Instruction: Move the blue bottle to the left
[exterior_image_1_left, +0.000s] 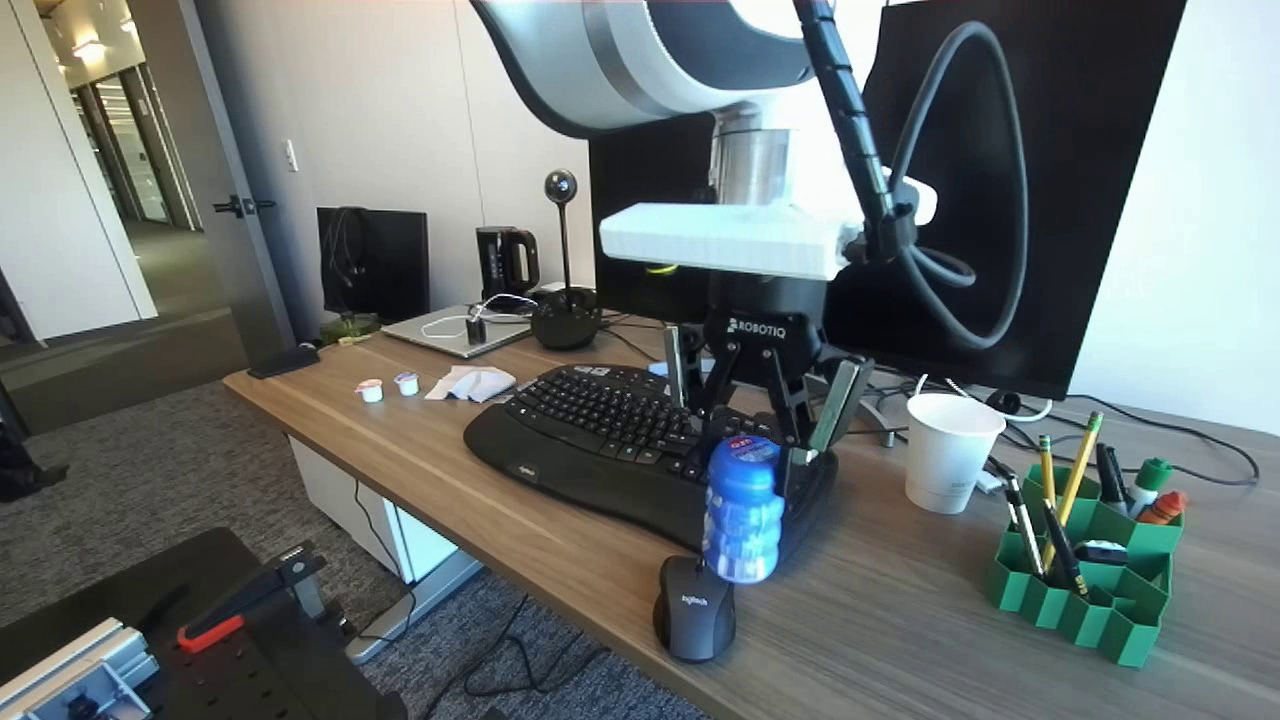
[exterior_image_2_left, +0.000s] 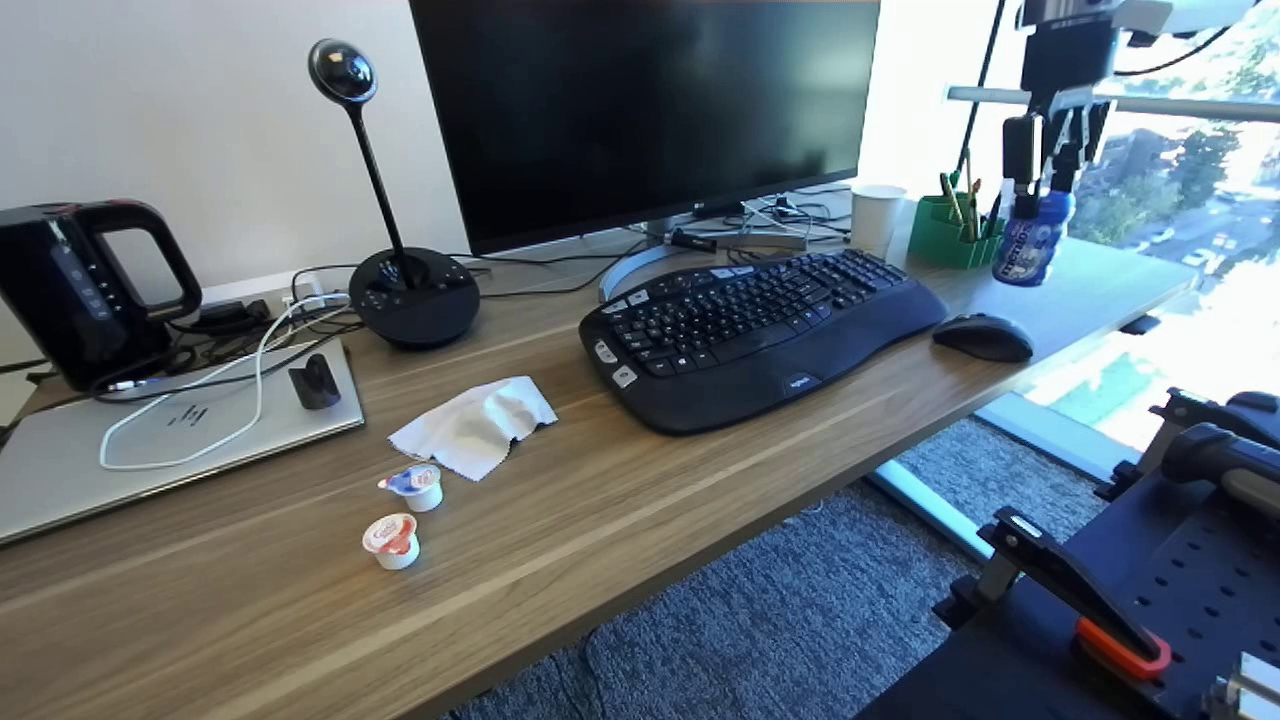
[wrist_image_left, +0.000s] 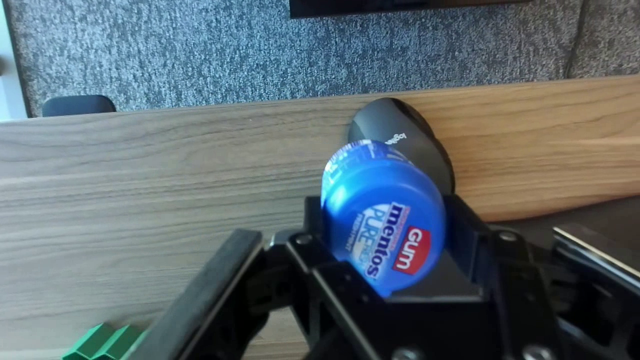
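The blue bottle (exterior_image_1_left: 742, 530) hangs slightly tilted between the fingers of my gripper (exterior_image_1_left: 756, 452), which is shut on its upper part. In the wrist view its blue cap with a red gum label (wrist_image_left: 390, 230) faces the camera, a finger pressed to either side of it. An exterior view also shows the bottle (exterior_image_2_left: 1033, 245) under the gripper (exterior_image_2_left: 1046, 195), seemingly a little above the desk. Its base is close to the black mouse (exterior_image_1_left: 697, 615), partly covering the mouse (wrist_image_left: 382, 120) in the wrist view.
A black keyboard (exterior_image_2_left: 770, 330) lies left of the bottle in both exterior views, a monitor (exterior_image_2_left: 650, 110) behind it. A white cup (exterior_image_1_left: 950, 450) and a green pen holder (exterior_image_1_left: 1090, 590) stand nearby. Further along are a cloth (exterior_image_2_left: 475, 420) and two creamer cups. The desk's front edge is close.
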